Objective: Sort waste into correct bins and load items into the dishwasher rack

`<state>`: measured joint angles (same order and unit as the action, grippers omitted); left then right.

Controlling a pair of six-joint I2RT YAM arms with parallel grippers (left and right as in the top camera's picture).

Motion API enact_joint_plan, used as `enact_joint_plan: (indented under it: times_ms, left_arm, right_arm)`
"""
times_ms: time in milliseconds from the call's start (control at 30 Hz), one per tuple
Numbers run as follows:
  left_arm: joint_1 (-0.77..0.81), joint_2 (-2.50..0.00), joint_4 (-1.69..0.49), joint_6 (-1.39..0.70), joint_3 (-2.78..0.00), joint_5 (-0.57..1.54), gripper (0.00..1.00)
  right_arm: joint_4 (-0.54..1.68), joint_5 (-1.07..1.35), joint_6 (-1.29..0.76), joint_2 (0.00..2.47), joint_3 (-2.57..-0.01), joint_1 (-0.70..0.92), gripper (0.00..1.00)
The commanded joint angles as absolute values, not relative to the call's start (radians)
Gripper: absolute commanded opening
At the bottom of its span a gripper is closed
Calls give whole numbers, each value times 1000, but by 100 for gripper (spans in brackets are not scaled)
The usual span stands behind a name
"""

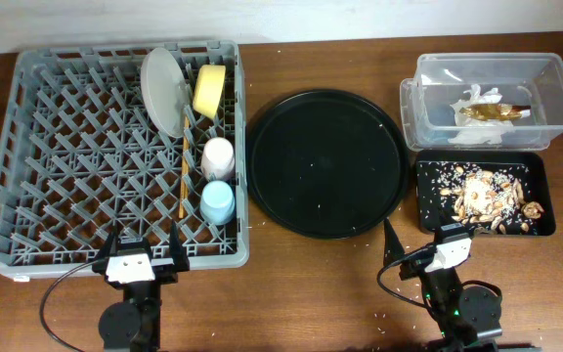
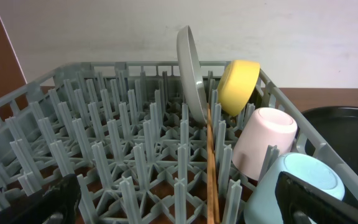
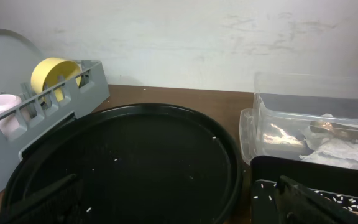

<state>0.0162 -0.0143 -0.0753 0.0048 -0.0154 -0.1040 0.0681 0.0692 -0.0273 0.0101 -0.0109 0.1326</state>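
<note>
The grey dishwasher rack (image 1: 57,147) holds the pale grey plate (image 1: 164,90) on edge, the yellow bowl (image 1: 209,90), the pink cup (image 1: 218,156), the light blue cup (image 1: 217,201) and the wooden chopsticks (image 1: 184,166). They also show in the left wrist view: plate (image 2: 191,68), bowl (image 2: 238,86), pink cup (image 2: 263,142), blue cup (image 2: 294,186), chopsticks (image 2: 211,168). The clear tub (image 1: 545,73) holds white tissue (image 1: 477,98) and the brown-gold wrapper (image 1: 497,113). The shallow black tray (image 1: 428,210) holds food scraps (image 1: 482,196). My left gripper (image 1: 143,246) is open and empty at the rack's front edge. My right gripper (image 1: 420,242) is open and empty.
The large round black tray (image 1: 325,161) lies between rack and bins, with a few white crumbs on it. It fills the right wrist view (image 3: 123,162), with the clear tub (image 3: 309,124) to its right. Small crumbs dot the wooden table (image 1: 291,293).
</note>
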Motion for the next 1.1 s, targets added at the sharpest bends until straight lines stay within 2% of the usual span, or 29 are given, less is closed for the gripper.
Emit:
enact_joint_plan:
  times_ms: [0,1067]
  left_arm:
    - [10,-5,-75,20,-9,-89,100]
    - [10,-5,-75,20,-9,-89,100]
  right_arm:
    - [72,75,-33,3,-6,130,99]
    - [73,75,-33,3,-6,130,98]
